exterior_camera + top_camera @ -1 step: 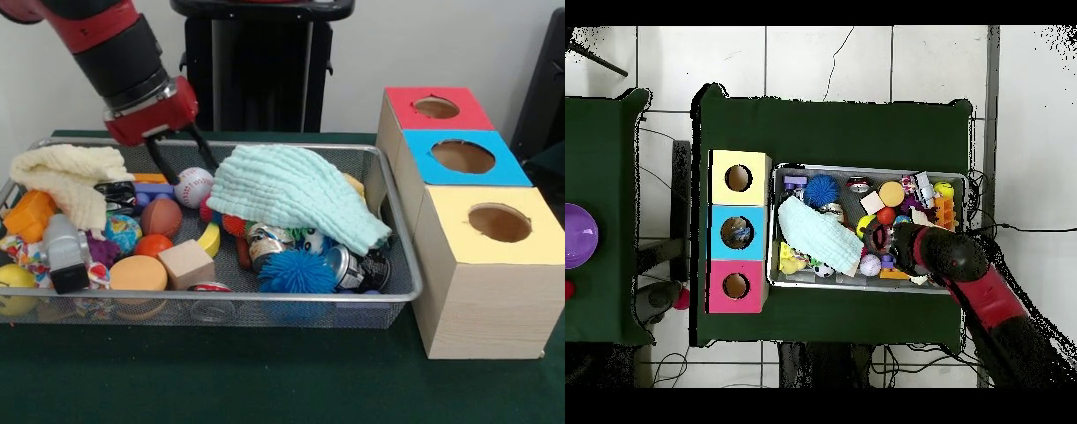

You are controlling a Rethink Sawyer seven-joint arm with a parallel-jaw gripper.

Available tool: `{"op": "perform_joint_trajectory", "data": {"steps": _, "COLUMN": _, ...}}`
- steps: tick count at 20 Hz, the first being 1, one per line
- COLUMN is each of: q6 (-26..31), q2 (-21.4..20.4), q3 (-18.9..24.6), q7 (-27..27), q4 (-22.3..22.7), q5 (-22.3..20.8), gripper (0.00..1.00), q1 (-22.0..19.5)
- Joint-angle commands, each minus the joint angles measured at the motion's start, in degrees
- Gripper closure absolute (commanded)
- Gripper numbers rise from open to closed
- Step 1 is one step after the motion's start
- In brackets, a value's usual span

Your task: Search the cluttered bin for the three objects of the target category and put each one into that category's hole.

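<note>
Cluttered bin (402,287) on a green-covered bench (265,380), with three holed boxes beside it.

The bench was set on a white tiled floor (825,60) before a pale wall (441,44). Three boxes were counted in a row: red (439,108), blue (463,157) and yellow (499,223), each with one round hole. In the bin were seen two cloths, one mint (296,190) and one cream (71,177), a baseball (192,186), a wooden cube (186,263), a spiky blue ball (296,272) and other mixed toys. No writing could be read. The claw (184,161) was held open and empty, its tips lowered just beside the baseball. The target category could not be told.
</note>
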Motion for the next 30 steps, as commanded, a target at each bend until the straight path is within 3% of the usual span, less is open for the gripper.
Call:
{"op": "perform_joint_trajectory", "data": {"steps": 1, "q6": -1.7, "q2": 1.7, "q3": 5.2, "q7": 10.9, "q4": 5.0, "q5": 1.8, "gripper": 0.00, "q1": 1.8}}
{"op": "perform_joint_trajectory", "data": {"steps": 5, "q6": -5.8, "q2": 3.4, "q3": 6.2, "q7": 11.3, "q4": 6.9, "q5": 1.1, "gripper": 0.00, "q1": 1.8}}
{"op": "perform_joint_trajectory", "data": {"steps": 13, "q6": -11.0, "q2": 4.5, "q3": 3.8, "q7": 12.1, "q4": 7.8, "q5": -0.8, "gripper": 0.00, "q1": 4.3}}
{"op": "perform_joint_trajectory", "data": {"steps": 15, "q6": -10.4, "q2": 4.0, "q3": 0.2, "q7": 11.5, "q4": 5.7, "q5": -2.1, "gripper": 0.00, "q1": 7.3}}
{"op": "perform_joint_trajectory", "data": {"steps": 16, "q6": -10.8, "q2": 4.0, "q3": -4.6, "q7": 11.0, "q4": 2.8, "q5": -4.5, "gripper": 0.00, "q1": 11.0}}
{"op": "perform_joint_trajectory", "data": {"steps": 18, "q6": -13.3, "q2": 5.6, "q3": -9.4, "q7": 10.2, "q4": -0.8, "q5": -7.1, "gripper": 0.00, "q1": 15.3}}
{"op": "perform_joint_trajectory", "data": {"steps": 23, "q6": -14.7, "q2": 7.3, "q3": -12.0, "q7": 12.2, "q4": -2.3, "q5": -5.4, "gripper": 0.00, "q1": 19.6}}
{"op": "perform_joint_trajectory", "data": {"steps": 26, "q6": -13.9, "q2": 8.0, "q3": -16.4, "q7": 12.4, "q4": -4.4, "q5": -5.2, "gripper": 0.00, "q1": 24.3}}
{"op": "perform_joint_trajectory", "data": {"steps": 30, "q6": -13.7, "q2": 8.0, "q3": -16.6, "q7": 12.3, "q4": -4.1, "q5": -3.7, "gripper": 0.00, "q1": 24.8}}
